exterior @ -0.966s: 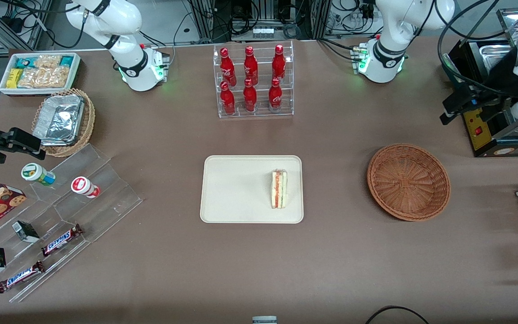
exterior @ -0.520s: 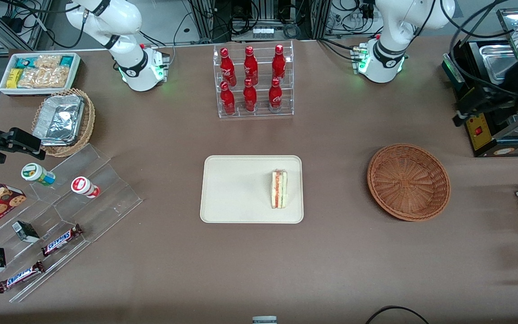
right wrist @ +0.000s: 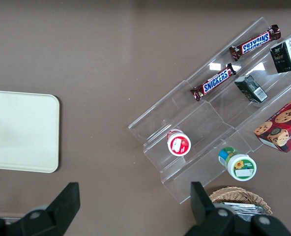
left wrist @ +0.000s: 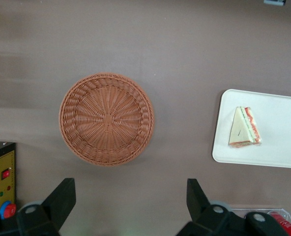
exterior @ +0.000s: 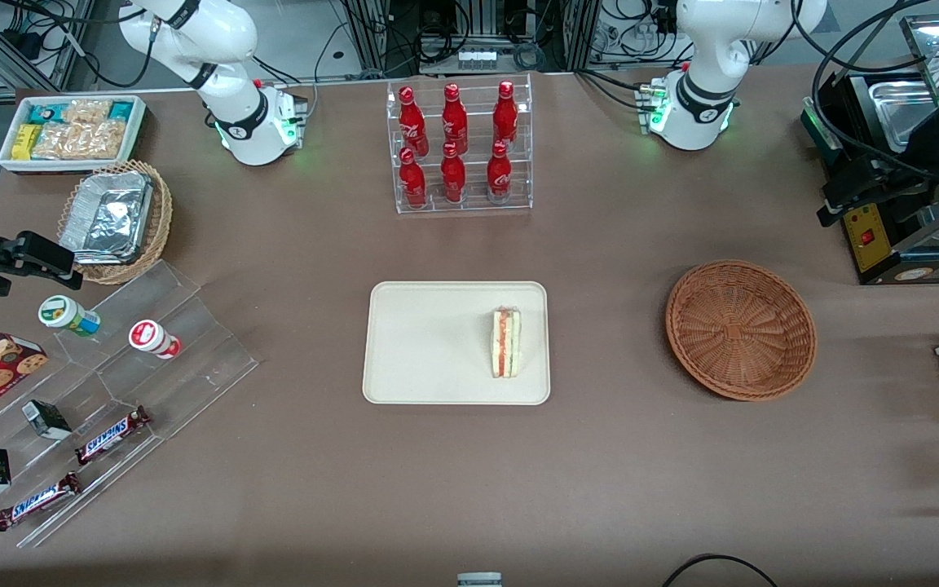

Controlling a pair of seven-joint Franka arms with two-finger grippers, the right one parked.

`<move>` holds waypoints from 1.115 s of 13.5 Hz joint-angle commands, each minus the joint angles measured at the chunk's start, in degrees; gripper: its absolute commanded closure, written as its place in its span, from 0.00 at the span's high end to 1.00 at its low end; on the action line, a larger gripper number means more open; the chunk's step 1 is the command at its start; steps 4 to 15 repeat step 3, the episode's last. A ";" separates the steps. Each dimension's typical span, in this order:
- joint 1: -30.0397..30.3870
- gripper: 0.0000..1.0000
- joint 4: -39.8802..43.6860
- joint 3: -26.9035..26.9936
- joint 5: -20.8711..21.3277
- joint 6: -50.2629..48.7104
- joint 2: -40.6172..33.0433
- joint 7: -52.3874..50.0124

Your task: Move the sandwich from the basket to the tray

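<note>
We see the sandwich (exterior: 506, 343) resting on the tray (exterior: 429, 342), the basket (exterior: 740, 328) empty, and our gripper (left wrist: 128, 204), fingers spread wide, has pulled back high above the basket, so the task looks done.

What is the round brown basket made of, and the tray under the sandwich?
The basket looks like woven wicker, reddish-brown: strands radiate from its middle. The tray looks like smooth matte cream plastic or pressed fibre; hard to tell. The sandwich lies on it. The gripper is open, high above the table near the basket.
</note>
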 commanded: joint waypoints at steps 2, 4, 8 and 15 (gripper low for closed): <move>6.14 1.00 1.22 -8.15 1.84 -2.92 0.39 0.52; 5.97 1.00 1.22 -8.15 1.85 -3.54 0.39 0.52; 5.97 1.00 1.22 -8.15 1.85 -3.54 0.39 0.52; 5.97 1.00 1.22 -8.15 1.85 -3.54 0.39 0.52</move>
